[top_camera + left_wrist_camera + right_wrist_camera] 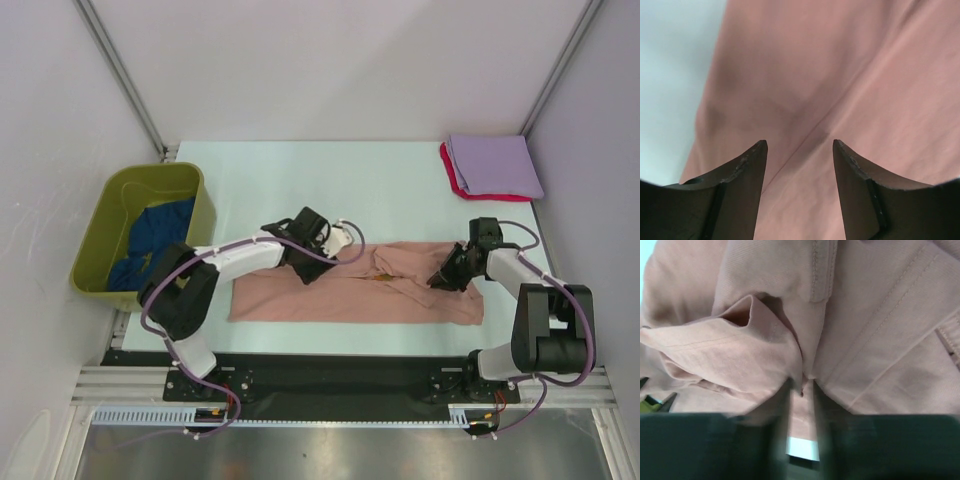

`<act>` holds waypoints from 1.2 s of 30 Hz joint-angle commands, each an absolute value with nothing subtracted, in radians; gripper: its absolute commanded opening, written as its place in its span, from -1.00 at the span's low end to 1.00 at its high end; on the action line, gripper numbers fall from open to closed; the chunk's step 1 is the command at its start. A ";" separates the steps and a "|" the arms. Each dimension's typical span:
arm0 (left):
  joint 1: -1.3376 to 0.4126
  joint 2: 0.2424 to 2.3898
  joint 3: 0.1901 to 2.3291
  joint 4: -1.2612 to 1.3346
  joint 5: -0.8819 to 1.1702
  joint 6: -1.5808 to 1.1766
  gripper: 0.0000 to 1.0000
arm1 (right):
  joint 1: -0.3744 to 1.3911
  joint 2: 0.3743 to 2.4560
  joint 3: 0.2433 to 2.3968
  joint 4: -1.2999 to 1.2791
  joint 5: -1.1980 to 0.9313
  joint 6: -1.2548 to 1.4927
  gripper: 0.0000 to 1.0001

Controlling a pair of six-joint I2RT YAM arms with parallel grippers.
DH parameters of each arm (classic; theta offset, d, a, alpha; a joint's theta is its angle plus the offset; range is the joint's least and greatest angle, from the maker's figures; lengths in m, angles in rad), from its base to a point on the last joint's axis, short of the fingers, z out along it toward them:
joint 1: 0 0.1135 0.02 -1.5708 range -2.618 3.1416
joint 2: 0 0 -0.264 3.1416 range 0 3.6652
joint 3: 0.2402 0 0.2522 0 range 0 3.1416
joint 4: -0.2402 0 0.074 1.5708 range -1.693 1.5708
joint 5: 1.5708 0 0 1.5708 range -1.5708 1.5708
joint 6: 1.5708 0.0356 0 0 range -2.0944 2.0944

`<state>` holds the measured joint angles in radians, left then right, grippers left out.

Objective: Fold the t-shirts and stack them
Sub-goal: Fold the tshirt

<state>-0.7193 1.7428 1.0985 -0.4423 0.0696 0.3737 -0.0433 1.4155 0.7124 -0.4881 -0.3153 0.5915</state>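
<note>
Salmon-pink t-shirt (340, 295) lies spread along the near part of the counter (400, 190), rumpled toward its right end. My left claw (350, 245) is over the shirt's left part, jaws apart with nothing between them and pink cloth just beneath. My right claw (440, 278) is pinched tight on a raised fold of the same shirt. Lavender t-shirt (497, 165) sits folded in the far right corner, on top of the red t-shirt (450, 178). Dark blue t-shirt (150, 245) lies heaped inside the olive tub (108, 205) at the left.

Right gripper (801, 387) pinches salmon-pink shirt (880, 315) — folds bunched.
</note>
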 commanded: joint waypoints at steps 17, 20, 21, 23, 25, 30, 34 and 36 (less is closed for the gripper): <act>-0.459 1.555 0.920 -0.426 0.054 0.511 0.20 | -0.132 1.364 0.848 -0.839 -0.261 0.388 -1.00; -0.437 1.549 0.942 -0.451 0.084 0.532 0.20 | -0.136 1.374 0.847 -0.857 -0.258 0.376 -1.00; -0.433 1.546 0.949 -0.466 0.090 0.541 0.20 | -0.143 1.376 0.845 -0.864 -0.256 0.376 -1.00; -0.419 1.534 0.951 -0.475 0.106 0.554 0.20 | -0.147 1.373 0.844 -0.868 -0.252 0.377 -1.00; -0.411 1.526 0.950 -0.488 0.112 0.571 0.20 | -0.149 1.393 0.844 -0.868 -0.241 0.380 -0.86; -0.399 1.488 0.985 -0.581 0.199 0.592 0.20 | -0.169 1.407 0.862 -0.879 -0.216 0.391 0.10; -0.321 1.447 1.037 -0.595 0.233 0.557 0.22 | -0.212 1.315 0.890 -0.903 -0.144 0.428 0.32; -0.287 1.442 1.054 -0.542 0.127 0.497 0.22 | -0.236 1.249 0.893 -0.922 -0.105 0.448 0.32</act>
